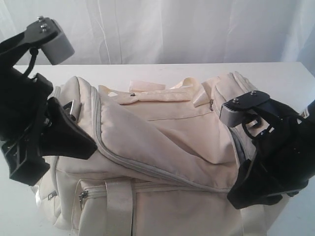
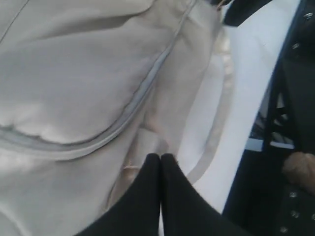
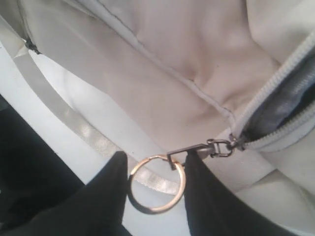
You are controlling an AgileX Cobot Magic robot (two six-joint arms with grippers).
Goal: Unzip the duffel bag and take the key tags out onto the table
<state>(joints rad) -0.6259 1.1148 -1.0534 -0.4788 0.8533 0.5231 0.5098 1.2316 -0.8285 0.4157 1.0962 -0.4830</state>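
Both grippers at the bag ends; no key tags visible to me.

On my left, the left gripper has its fingers pressed together on nothing, tips in the air above the duffel bag, which lies on the table. On my right, the right gripper stands parted around the gold ring of the zipper pull; beside it the zipper gapes slightly, showing grey lining.

Lab-like setup: white table, draped white backdrop.

The duffel bag runs off the exterior view's bottom edge; its inside is mostly hidden.
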